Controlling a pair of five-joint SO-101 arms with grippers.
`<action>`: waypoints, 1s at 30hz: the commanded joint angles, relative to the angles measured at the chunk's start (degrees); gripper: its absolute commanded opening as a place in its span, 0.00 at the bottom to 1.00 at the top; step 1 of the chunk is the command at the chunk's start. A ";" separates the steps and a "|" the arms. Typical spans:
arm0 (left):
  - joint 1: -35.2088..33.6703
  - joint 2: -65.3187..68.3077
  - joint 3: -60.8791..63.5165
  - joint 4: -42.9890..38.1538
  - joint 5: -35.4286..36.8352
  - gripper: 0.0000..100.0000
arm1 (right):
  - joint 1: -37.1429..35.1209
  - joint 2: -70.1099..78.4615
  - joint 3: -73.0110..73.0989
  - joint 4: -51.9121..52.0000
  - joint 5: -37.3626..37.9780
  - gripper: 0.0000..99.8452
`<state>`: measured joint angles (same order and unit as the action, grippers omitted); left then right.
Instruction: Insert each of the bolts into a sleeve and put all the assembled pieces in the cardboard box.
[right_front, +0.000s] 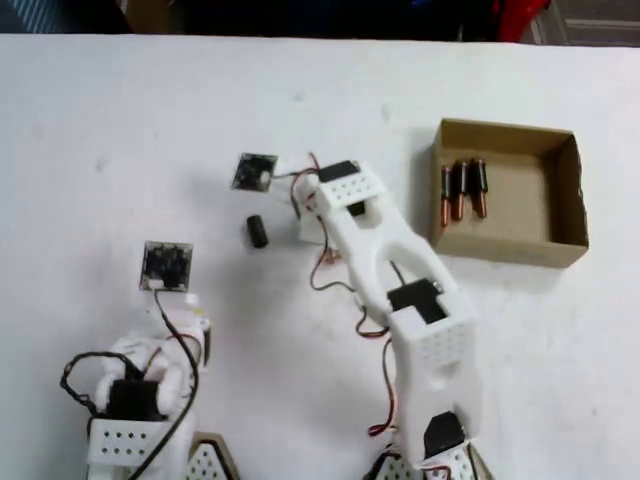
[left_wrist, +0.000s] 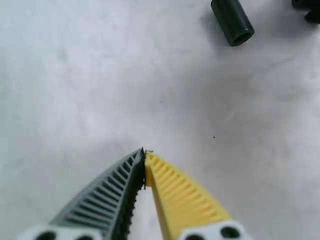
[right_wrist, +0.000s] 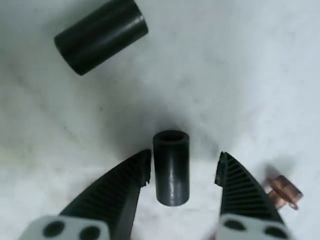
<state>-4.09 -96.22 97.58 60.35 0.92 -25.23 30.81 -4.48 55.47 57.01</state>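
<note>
"Since the right gripper is out over the middle of the table, what does it have hold of?"

"Nothing is clamped. Its jaws stand wide apart on either side of a black sleeve that looks to stand on end on the table. One finger is just beside it, and the other leaves a clear gap."

"Any other parts close by?"

"A second black sleeve lies on its side a little beyond the first, apart from it. A copper bolt lies just outside one finger."

"And the left gripper?"

"It is closed, with grey and yellow fingertips meeting and nothing between them. It sits at the near left of the table. The second black sleeve lies farther off, to its right."

"Where is the cardboard box?"

"It is on the table, right of the right arm. Three assembled pieces lie side by side inside it, close to its left wall, copper ends toward the near side."
</note>
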 joint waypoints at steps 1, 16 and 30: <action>-0.57 -0.75 -0.18 -1.49 -0.70 0.02 | -0.22 0.31 -2.73 -2.24 0.53 0.19; -0.57 -0.75 -0.18 -1.49 -0.70 0.02 | 0.84 1.98 -2.73 -2.59 0.18 0.02; -0.57 -0.75 -0.18 -1.49 -0.70 0.02 | 0.92 -17.98 -2.46 10.07 0.00 0.02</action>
<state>-4.09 -96.22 97.58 60.35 0.92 -24.70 20.79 -5.71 62.86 57.01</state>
